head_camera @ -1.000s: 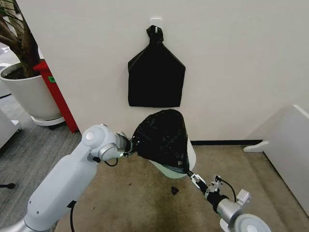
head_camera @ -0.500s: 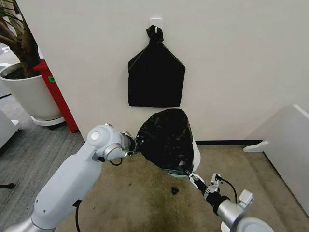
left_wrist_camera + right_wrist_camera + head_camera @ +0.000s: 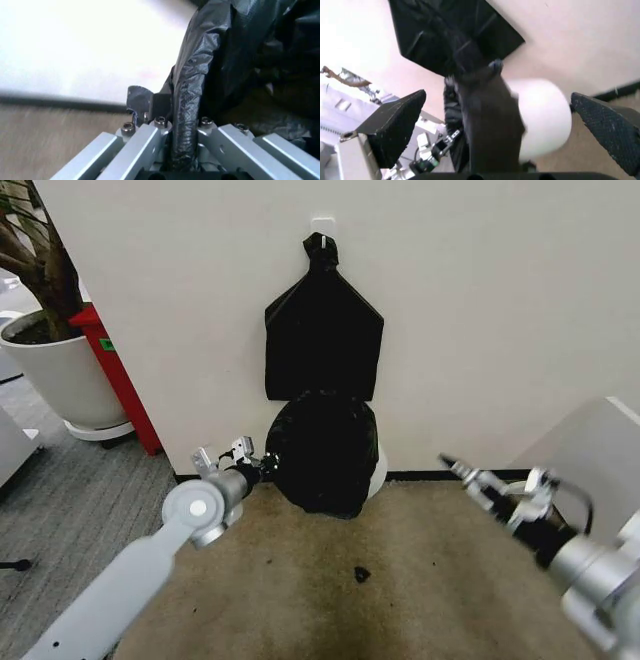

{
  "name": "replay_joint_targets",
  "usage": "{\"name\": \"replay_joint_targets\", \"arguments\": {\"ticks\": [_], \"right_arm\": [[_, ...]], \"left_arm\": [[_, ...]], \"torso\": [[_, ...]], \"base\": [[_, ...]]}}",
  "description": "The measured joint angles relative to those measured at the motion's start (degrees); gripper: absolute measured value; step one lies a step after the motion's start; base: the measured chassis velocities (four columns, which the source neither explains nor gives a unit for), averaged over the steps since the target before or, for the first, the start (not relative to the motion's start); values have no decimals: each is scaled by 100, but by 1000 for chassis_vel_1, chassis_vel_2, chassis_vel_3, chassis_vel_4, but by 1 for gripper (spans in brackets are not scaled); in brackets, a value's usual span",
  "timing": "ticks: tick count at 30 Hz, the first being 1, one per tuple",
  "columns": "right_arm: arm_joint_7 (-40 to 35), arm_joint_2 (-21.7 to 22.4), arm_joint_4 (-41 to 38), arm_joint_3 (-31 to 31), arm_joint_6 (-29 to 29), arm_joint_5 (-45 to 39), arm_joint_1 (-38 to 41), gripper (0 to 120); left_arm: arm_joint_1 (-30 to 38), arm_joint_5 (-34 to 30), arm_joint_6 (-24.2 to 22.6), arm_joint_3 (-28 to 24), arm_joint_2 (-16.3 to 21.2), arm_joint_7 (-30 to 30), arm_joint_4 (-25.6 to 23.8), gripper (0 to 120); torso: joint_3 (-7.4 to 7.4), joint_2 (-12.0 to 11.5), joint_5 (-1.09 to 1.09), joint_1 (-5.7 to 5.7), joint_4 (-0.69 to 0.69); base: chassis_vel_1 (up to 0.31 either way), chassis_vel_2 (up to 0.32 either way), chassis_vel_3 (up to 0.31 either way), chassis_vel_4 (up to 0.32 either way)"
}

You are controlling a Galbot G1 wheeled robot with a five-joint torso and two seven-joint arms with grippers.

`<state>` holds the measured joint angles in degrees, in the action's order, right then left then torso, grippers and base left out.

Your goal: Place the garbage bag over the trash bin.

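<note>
From the head camera, we see the garbage bag point(image 3: 325, 455) draped over the trash bin point(image 3: 378, 470), which stands on the floor against the wall, just below the black house-shaped bundle point(image 3: 323, 345) hanging on its hook. Our left gripper point(image 3: 262, 463) is at the bag's left edge, and our right gripper point(image 3: 452, 466) hangs well apart to the right with nothing in it. To finish well, we judge the film should be drawn evenly down past the rim on the uncovered right side.

At the left wrist, a twisted fold of the bag point(image 3: 187, 108) runs between the fingers point(image 3: 142, 99), which are clamped on it. We should keep tension gentle so the thin plastic does not tear.

At the right wrist, the pads point(image 3: 395, 123) stand wide apart, framing the bin point(image 3: 545, 116), whose white side is bare beside the bag point(image 3: 485, 123).
</note>
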<state>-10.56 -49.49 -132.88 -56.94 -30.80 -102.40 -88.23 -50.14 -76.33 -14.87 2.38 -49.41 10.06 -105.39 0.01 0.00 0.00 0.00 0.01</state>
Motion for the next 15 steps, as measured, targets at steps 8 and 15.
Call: {"name": "replay_joint_targets", "arguments": {"ticks": [8, 15], "right_arm": [[341, 810, 912, 864, -290, 236, 1105, 100], [731, 1111, 1290, 1524, -276, 853, 1378, 100]], "left_arm": [[45, 1283, 745, -222, 253, -2300, 468, 0], [79, 2103, 1218, -272, 345, -3254, 566, 0]], "torso": [[0, 0, -1, 0, 0], [0, 0, 0, 0, -3]], "base": [[0, 0, 0, 0], [0, 0, 0, 0]]}}
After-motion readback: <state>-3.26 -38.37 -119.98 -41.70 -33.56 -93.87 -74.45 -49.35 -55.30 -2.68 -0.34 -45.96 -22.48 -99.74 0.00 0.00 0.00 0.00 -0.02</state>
